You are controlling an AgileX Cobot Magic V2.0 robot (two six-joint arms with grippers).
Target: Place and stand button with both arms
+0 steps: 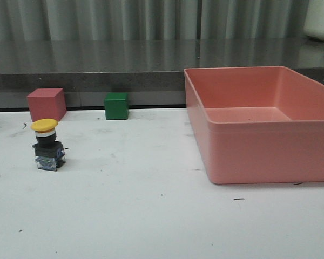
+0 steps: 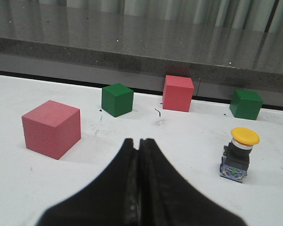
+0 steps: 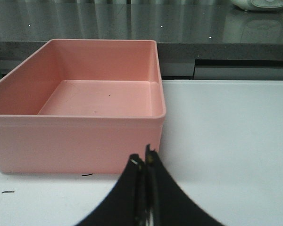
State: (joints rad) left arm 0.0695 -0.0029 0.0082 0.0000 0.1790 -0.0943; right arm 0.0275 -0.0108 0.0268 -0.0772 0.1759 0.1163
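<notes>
White tabletop (image 1: 151,216), scuffed with small dark marks, runs back to a dark stone ledge (image 1: 97,59) beneath grey curtains. Front view: the button (image 1: 47,144) stands upright on the table's left side, yellow cap uppermost, black collar below it, boxy base with a bluish metallic block resting on the surface. Behind it, against the ledge, sit a pink cube (image 1: 46,104) and a green cube (image 1: 116,106), both well apart from the button. A pink bin (image 1: 259,156), with nothing in it, occupies the right side. Neither arm appears in the front view.

Left wrist view: the left gripper (image 2: 138,143) has its fingers pressed together with nothing between them; the button stands on the table beyond it and off to one side, untouched. Right wrist view: the right gripper (image 3: 144,162) is likewise closed and holds nothing, and faces the near wall of the bin.

Handling, as judged: the button is probably light and rigid, of hard plastic and metal, and top-heavy in shape, since the wide cap overhangs a narrower base. The smooth domed cap would likely slip between the fingers; the flat opposite sides of the base or the collar offer a firmer hold. It already stands, so a sideways nudge is the main risk of toppling it.
</notes>
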